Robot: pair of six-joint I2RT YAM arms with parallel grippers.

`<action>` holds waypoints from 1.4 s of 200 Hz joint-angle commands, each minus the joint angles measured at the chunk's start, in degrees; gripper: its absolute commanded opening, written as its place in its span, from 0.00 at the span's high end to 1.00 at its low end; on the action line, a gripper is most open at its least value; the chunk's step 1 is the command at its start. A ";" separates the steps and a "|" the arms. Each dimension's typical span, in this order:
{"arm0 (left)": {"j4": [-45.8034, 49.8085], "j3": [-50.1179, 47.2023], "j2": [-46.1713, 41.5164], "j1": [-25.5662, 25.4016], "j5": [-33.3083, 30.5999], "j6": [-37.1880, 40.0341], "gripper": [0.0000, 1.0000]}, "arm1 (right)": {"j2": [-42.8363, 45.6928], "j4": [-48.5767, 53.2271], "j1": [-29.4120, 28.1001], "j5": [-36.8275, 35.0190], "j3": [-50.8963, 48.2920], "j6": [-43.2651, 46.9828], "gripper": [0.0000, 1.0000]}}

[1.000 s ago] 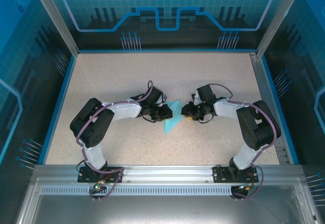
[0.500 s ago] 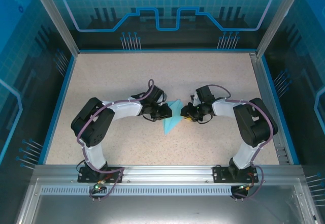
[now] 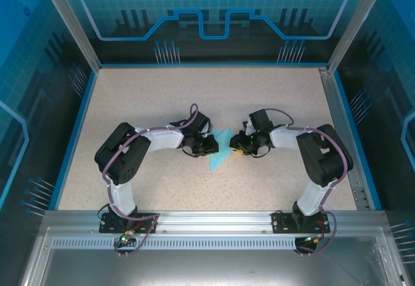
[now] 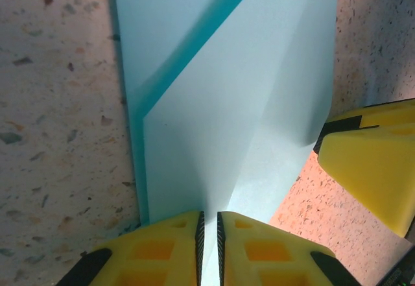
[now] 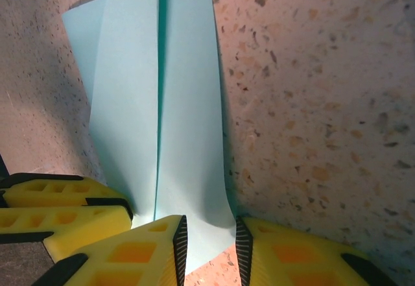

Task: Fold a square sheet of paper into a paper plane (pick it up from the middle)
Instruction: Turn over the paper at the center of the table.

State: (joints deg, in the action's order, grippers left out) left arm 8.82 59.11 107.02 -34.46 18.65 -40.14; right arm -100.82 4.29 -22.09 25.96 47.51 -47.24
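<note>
The thin light-turquoise sheet of paper [image 3: 218, 153] lies at the middle of the table, already creased into a narrow kite-like shape with its point toward the near edge, set on a slant between my two arms. Through the left wrist camera I see overlapping flaps with a darker shadowed fold line running diagonally across them. The left gripper [image 4: 209, 234], with its yellow fingertips and black ribbed pads, is pinched almost fully together, and the paper lies under the fingertips and shows through the thin slit between the pads, so it is not grasping the paper there. The right gripper [image 5: 207, 247], the same yellow build, comes in from the opposite side; its pads stand somewhat apart with a curled edge of the paper sitting between them, and I cannot tell whether they are actually clamping it or only bracketing it. The two grippers face each other, close together across the sheet. Under everything is the speckled beige tabletop [image 3: 142, 98], bordered by a blue rim [image 3: 73, 137].
</note>
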 commanded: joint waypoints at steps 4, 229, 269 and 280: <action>1.50 0.35 0.84 0.00 0.07 0.76 0.83 | -2.33 -3.74 -1.91 3.08 1.17 -1.38 0.71; -3.26 -2.50 -1.44 -0.03 0.42 -3.10 0.85 | -6.01 -12.29 -4.24 3.42 2.53 -3.83 0.76; -4.51 -3.54 -3.72 0.00 0.25 -3.78 0.84 | -6.14 -11.94 -4.46 3.83 4.60 -3.10 0.87; -5.51 -4.53 -5.18 -0.07 0.09 -4.21 0.82 | -5.24 -9.94 -4.50 3.25 5.22 -2.00 0.90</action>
State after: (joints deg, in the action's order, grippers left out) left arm 5.30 56.62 105.97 -34.46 18.68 -42.63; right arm -106.65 -7.09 -25.63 29.04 50.41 -51.05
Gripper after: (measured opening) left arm 0.164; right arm 0.122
